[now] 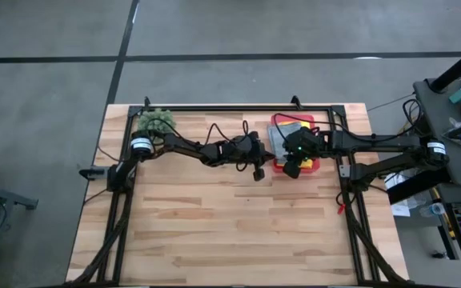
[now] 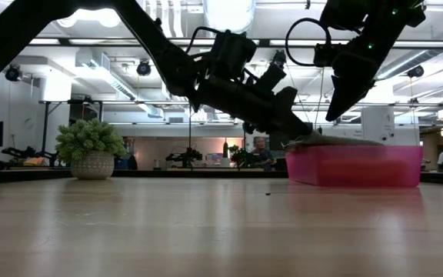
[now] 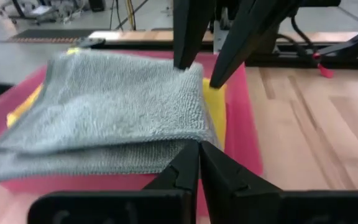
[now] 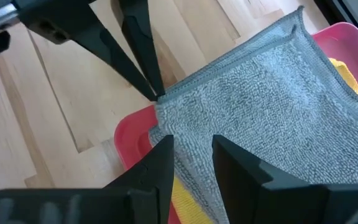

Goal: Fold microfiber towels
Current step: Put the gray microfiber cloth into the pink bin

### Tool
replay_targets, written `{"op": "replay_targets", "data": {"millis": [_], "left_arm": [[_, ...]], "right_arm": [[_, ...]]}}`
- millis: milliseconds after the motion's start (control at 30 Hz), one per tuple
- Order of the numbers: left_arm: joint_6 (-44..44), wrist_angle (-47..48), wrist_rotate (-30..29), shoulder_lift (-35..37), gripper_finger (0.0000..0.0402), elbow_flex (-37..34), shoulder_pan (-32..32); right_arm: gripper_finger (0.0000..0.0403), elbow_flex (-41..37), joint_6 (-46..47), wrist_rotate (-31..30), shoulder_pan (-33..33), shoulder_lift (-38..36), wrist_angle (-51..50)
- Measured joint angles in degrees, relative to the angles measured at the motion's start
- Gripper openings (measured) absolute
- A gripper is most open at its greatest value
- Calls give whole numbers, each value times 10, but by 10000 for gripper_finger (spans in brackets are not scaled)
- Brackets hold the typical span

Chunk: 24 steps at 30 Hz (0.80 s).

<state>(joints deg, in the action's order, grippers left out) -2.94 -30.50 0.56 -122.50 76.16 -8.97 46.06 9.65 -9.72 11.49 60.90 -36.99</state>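
A grey microfiber towel (image 3: 110,106) lies folded on a yellow towel (image 3: 215,106) in the pink tray (image 2: 360,165) at the table's far right. My left gripper (image 3: 199,149) reaches in from the table's left and is shut on the grey towel's corner at the tray's left rim. Above the same towel, my right gripper (image 4: 191,162) points steeply down with a gap between its fingers. I cannot tell whether its tips touch the cloth. I see no towels on the table besides the grey and yellow ones. My left gripper pinches the grey towel's corner (image 4: 161,99) between its two fingertips. It comes from the table's left, slanting slightly down. One layer or several, I cannot tell. The towel lies slack on the yellow towel inside the tray.
A spiky green plant in a pot (image 2: 91,150) stands at the table's far left corner. A dark metal frame (image 1: 238,108) runs along the table's far edge and both sides. Bare wooden tabletop (image 1: 238,224) stretches from the tray to the near edge.
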Motion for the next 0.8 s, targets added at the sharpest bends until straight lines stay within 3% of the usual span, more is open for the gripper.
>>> {"op": "replay_targets", "data": {"millis": [600,733,800], "left_arm": [[-6,61,8,9,0,-6,11],[-9,73,8,21,0,-6,11],[-10,77,8,26,0,-6,11]], "right_arm": [[101,0,20,-22,2,0,47],[102,0,17,-26,26,0,97],[101,7,-17,2,49,1,99]]}}
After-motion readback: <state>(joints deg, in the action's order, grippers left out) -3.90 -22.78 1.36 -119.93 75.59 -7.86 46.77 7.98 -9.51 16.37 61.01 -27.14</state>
